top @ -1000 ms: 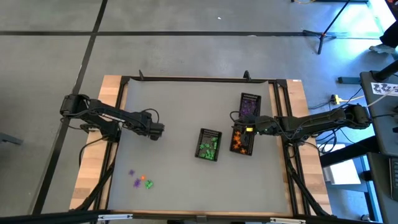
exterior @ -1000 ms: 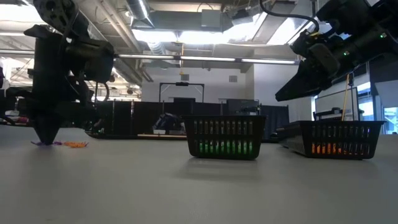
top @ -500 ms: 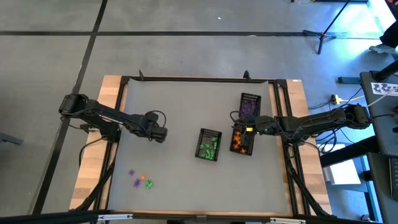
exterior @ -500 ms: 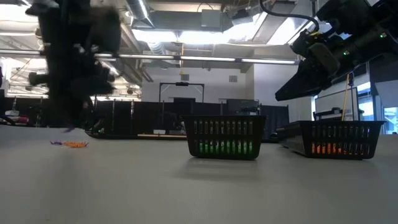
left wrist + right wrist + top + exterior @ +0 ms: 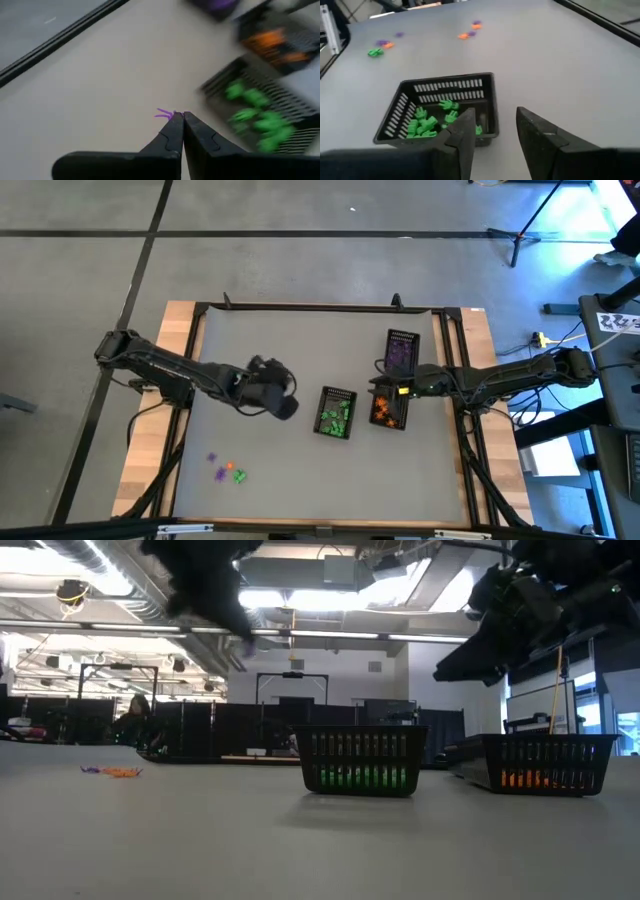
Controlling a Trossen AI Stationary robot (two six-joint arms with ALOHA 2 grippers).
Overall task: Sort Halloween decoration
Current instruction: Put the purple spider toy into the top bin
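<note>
Only at the left wrist: left gripper pinching a purple trinket.

Light comes from overhead: bright ceiling strips glare white in the low view, and the arms there read as dark silhouettes against them. The table is lit evenly from above, with only soft shadows beside the baskets. The left arm is smeared by motion blur in the low view. In the left wrist view the fingers are sharp — the baskets beyond their tips are streaked and out of focus. The right wrist view is clear just past its fingers, softer farther out.
</note>
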